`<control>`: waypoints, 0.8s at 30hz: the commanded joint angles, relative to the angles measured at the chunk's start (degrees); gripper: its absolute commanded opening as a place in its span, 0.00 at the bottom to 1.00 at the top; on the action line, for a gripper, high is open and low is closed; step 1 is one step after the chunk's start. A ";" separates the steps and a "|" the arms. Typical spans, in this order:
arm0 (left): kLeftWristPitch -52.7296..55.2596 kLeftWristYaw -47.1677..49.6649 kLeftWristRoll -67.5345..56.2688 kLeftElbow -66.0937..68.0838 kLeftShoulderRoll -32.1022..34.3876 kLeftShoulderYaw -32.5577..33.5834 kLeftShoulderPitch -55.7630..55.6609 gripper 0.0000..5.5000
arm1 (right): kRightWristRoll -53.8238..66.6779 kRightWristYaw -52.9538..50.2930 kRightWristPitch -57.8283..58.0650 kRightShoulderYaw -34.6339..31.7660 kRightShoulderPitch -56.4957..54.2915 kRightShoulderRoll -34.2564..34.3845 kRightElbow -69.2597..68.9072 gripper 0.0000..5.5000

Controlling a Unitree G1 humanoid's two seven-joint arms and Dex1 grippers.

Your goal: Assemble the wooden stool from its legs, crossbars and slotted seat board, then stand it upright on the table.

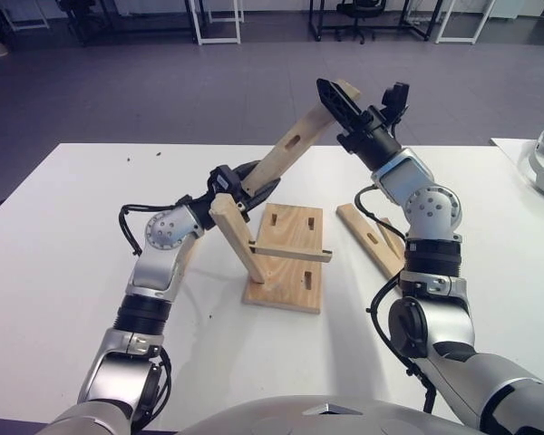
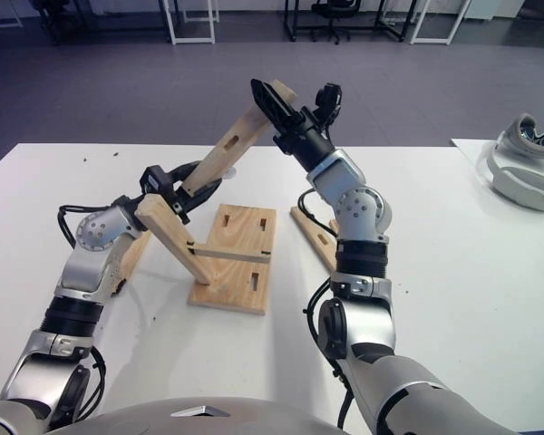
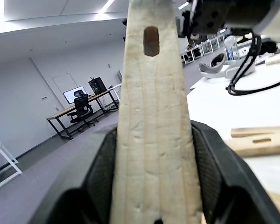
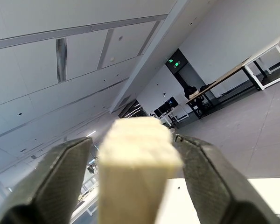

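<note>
Open lab rm: grey floor, pale walls, white ceiling.
White table [image 1: 63, 272] near; 2nd white table [image 1: 517, 170] at right edge. Grey floor [image 1: 163, 82] beyond, w/ white frame legs [image 1: 216, 25] & black office chair [image 1: 355, 13] at far side. Ceiling strip lights [image 3: 107, 4] lit; desk [image 3: 70, 112] w/ monitor by wall; green exit sign [image 4: 172, 61] over dark doorway.

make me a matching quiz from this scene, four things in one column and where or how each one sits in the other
Things:
1. long wooden leg with oval slots
2. flat rectangular slotted wooden seat board
3. thin wooden crossbar
4. white headset

States:
A. near the right edge of the white table
B. raised and tilted, clamped in the left gripper
C. lying flat on the table
D. sticking out level from a leaning wooden leg, above the board

Pairs: 1-B, 2-C, 3-D, 4-A
</note>
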 commanded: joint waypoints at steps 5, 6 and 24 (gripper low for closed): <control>-3.73 -0.76 1.76 2.26 0.96 0.04 -2.85 0.37 | 2.11 -0.87 3.66 -0.39 1.16 -0.70 -1.52 0.35; -3.87 -1.01 1.81 2.18 1.00 -0.10 -2.72 0.37 | 2.27 -1.02 3.58 -0.65 1.14 -0.72 -1.54 0.33; 14.22 13.12 15.61 -14.49 6.35 1.31 30.36 0.68 | 23.70 -25.45 8.60 -13.57 49.13 -2.59 -40.85 0.18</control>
